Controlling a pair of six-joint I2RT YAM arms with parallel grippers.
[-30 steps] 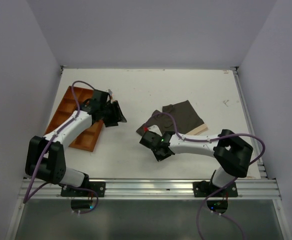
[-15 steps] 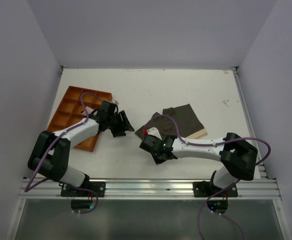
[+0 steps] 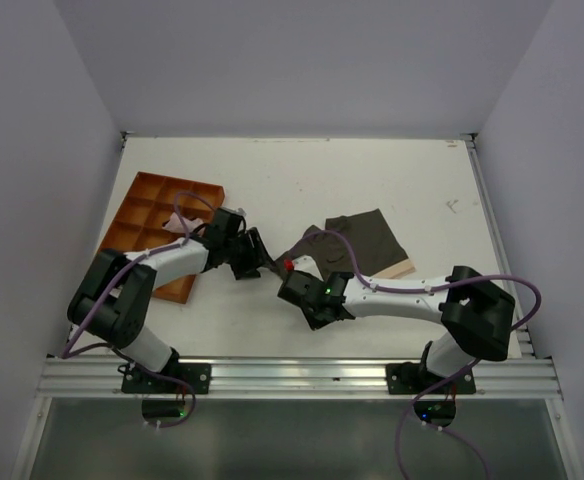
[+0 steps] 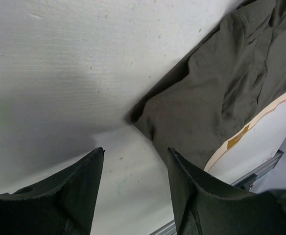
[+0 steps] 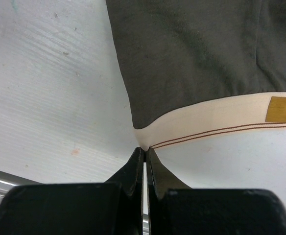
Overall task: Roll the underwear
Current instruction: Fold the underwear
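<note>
The underwear (image 3: 364,238) lies flat on the white table, right of centre, dark brownish-grey with a tan waistband (image 3: 400,265) along its near edge. My right gripper (image 3: 291,269) is low at its near left corner. In the right wrist view the gripper (image 5: 144,148) is shut on the corner of the waistband (image 5: 216,117), with the dark cloth (image 5: 192,54) spread beyond. My left gripper (image 3: 261,257) is open and empty just left of the garment. In the left wrist view the gripper (image 4: 135,150) is just short of a dark corner of the underwear (image 4: 206,98).
An orange-brown compartment tray (image 3: 144,217) lies at the left of the table, under the left arm's forearm. A metal rail (image 3: 302,372) runs along the near edge. White walls enclose the table on three sides.
My left gripper has moved right, from beside the tray to the underwear's left corner. My right gripper has shifted slightly and stays low at the waistband corner.
</note>
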